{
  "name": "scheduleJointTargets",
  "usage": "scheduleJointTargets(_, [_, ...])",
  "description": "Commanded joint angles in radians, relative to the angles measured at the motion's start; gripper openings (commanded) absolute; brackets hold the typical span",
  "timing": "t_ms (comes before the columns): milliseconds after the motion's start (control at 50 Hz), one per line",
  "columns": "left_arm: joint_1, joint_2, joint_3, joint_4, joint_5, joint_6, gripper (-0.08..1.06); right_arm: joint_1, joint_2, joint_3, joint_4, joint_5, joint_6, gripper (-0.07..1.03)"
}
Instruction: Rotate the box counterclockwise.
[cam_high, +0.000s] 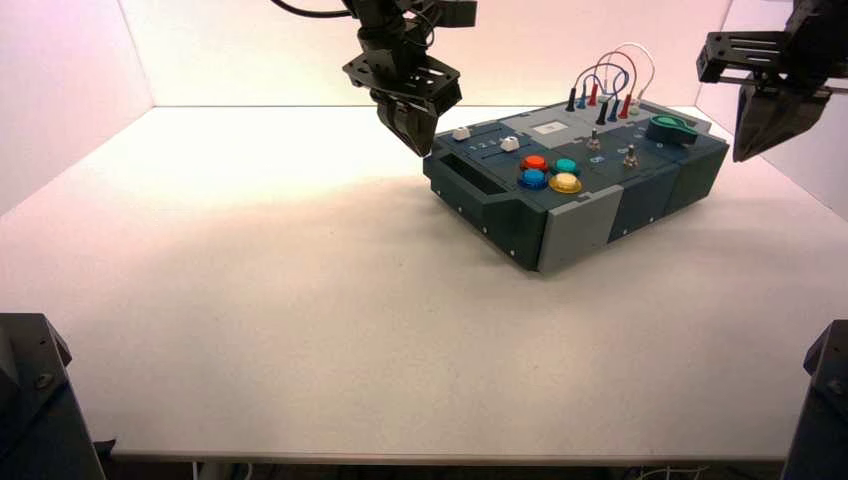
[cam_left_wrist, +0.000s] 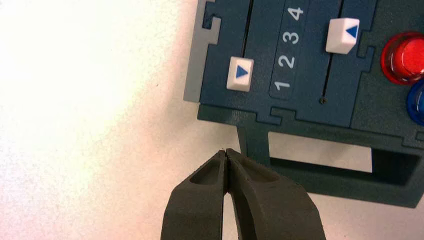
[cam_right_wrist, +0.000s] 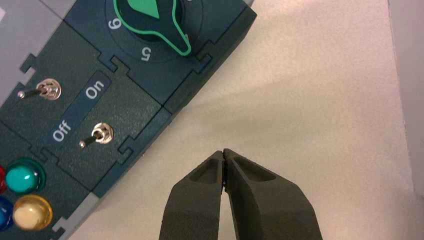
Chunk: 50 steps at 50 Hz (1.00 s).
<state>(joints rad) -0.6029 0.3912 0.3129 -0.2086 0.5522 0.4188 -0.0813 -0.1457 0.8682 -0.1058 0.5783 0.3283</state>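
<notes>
The dark teal-grey box (cam_high: 640, 195) lies turned on the white table, right of centre. It bears red, blue, green and yellow buttons (cam_high: 549, 173), looped wires (cam_high: 610, 85), a green knob (cam_high: 670, 127) and a light-grey corner panel (cam_high: 578, 228). My left gripper (cam_high: 418, 138) is shut and empty, hovering at the box's left end by the handle cut-out (cam_left_wrist: 320, 160); it also shows in the left wrist view (cam_left_wrist: 226, 151). My right gripper (cam_high: 752, 135) is shut and empty, in the air off the box's far right corner near the knob (cam_right_wrist: 150, 20); it also shows in the right wrist view (cam_right_wrist: 223, 151).
Two white slider caps (cam_left_wrist: 240, 73) flank numbers 1 to 4. Two toggle switches (cam_right_wrist: 100, 134) sit beside On and Off lettering. White walls (cam_high: 60, 70) enclose the table's back and sides. Dark arm bases (cam_high: 30, 400) stand at the near corners.
</notes>
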Motion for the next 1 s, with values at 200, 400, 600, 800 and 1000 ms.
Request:
scheduleJointTargets(200, [-0.005, -0.014, -0.021, -0.002, -0.002, 0.008, -0.03, -0.006, 0.054, -0.032, 0.003, -0.034, 0.003, -0.02])
scheduleJointTargets(400, [-0.005, -0.012, -0.015, -0.002, 0.0, 0.008, -0.03, -0.006, 0.094, -0.052, 0.003, -0.061, 0.003, -0.02])
scheduleJointTargets(600, [-0.005, -0.011, -0.012, -0.002, -0.002, 0.008, -0.03, -0.005, 0.133, -0.089, 0.002, -0.066, 0.0, -0.02])
scheduleJointTargets(800, [-0.005, -0.011, -0.012, -0.005, 0.0, 0.008, -0.03, 0.002, 0.169, -0.138, 0.003, -0.087, -0.002, -0.02])
scheduleJointTargets(1000, [-0.005, -0.011, -0.012, -0.003, 0.003, 0.008, -0.03, 0.009, 0.202, -0.19, 0.003, -0.092, -0.002, -0.02])
